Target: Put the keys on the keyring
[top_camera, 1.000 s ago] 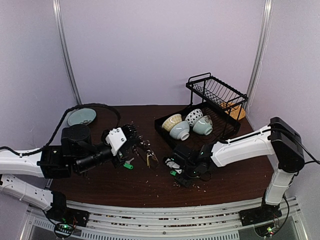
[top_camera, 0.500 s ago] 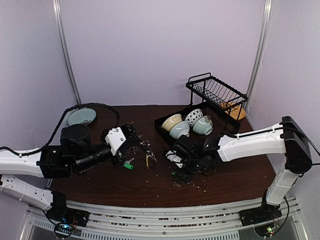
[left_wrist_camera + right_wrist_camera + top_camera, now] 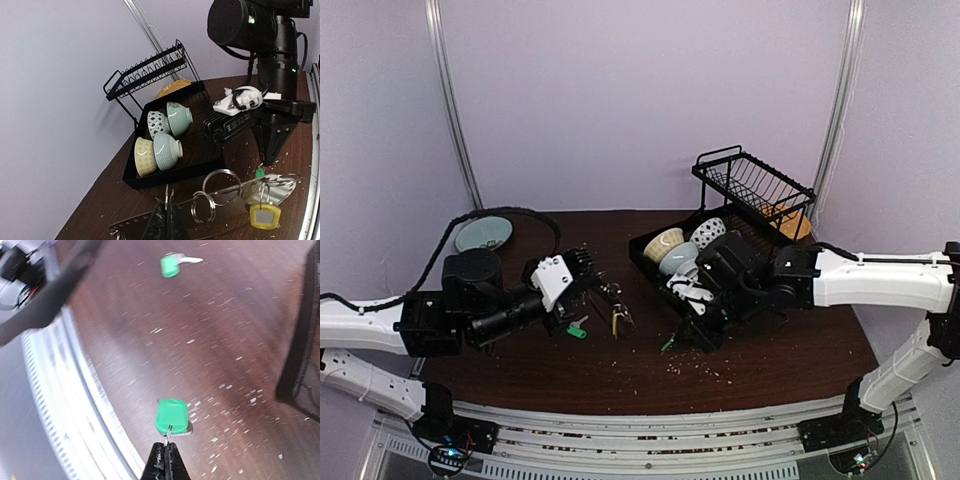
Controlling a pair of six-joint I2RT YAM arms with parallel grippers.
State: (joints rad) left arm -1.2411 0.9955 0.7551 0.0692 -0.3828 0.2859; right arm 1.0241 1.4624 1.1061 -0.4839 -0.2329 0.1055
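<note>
Right end effector [image 3: 165, 454] is pinched shut on 1 green-tagged key [image 3: 171, 416], left end effector [image 3: 166, 221] is clamped on the keyring [image 3: 230, 189].

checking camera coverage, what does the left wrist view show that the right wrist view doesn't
Only the left wrist view: the four bowls in the dish rack, the keyring pinched in the shut left gripper, metal rings and a yellow tag hanging on it. Only the right wrist view: a second green key lying flat on the table, and the pale rail at its edge. Both: the table, and the shut right gripper pinching a green key.
</note>
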